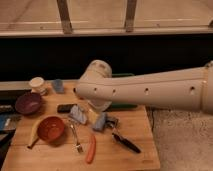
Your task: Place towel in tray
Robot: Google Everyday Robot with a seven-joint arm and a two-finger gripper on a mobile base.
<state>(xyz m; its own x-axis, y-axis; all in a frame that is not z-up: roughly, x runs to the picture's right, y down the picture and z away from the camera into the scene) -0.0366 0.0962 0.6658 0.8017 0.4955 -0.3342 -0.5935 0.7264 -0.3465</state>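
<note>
The towel [77,114], a small pale grey-blue cloth with whitish folds, lies on the wooden table just right of a flat black object [66,107]. Only thin strips of the green tray [121,106] show at the back middle, since my thick white arm [150,90] crosses in front of it from the right. The arm's rounded joint [97,71] hangs above and just behind the towel. My gripper is partly hidden behind the arm, and part of it shows just below the joint.
On the table [135,155] are an orange bowl [50,129], a banana [33,136], a fork [76,138], an orange-red carrot [90,149], a black-handled tool [125,142] and a blue-grey block with a dark end [101,121]. A purple bowl [28,102], white cup [36,85] and small blue cup [57,85] stand at the back left.
</note>
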